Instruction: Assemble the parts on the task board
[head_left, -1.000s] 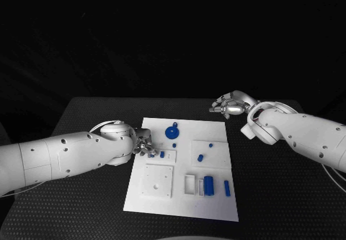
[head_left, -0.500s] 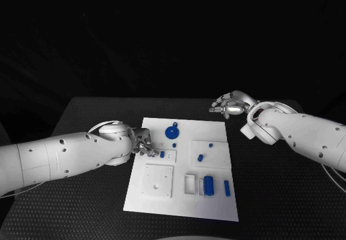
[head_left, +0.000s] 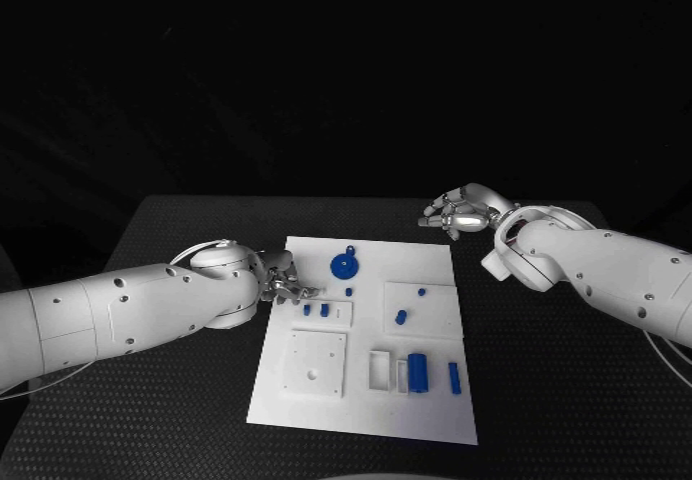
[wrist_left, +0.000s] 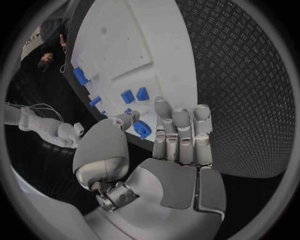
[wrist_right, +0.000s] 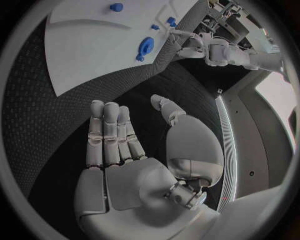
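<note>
Right now a black table (head_left: 159, 400) with a bumpy diamond pattern sits in a very dark room. All around it is black, so I cannot tell what the room looks like.

A white board (head_left: 433, 400) lies flat in the middle of the table. Small blue pieces sit on it. A round blue wheel (head_left: 345, 265) is near the far end of the board, at about 12 o'clock. Two little blue blocks (head_left: 315, 310) sit side by side just on the near side of it, toward 9 o'clock. A blue peg (head_left: 401, 316) lies close to the middle. A fat blue tube (head_left: 417, 371) and a thin blue stick (head_left: 453, 376) lie near the close end, at about 5 o'clock, with the tube beside a tray.

The left hand (head_left: 284, 280) hangs at the board's left edge, at about 10 o'clock, close to the two blocks. In the wrist view its fingers (wrist_left: 181, 130) are straight and side by side, and the thumb is apart from them. It holds nothing.

The right hand (head_left: 462, 212) is over the bare table past the board's far right corner, at about 1 o'clock, well apart from the pieces. Its fingers (wrist_right: 109, 135) are stretched out, the thumb stands off to the side, and nothing is in it.
</note>
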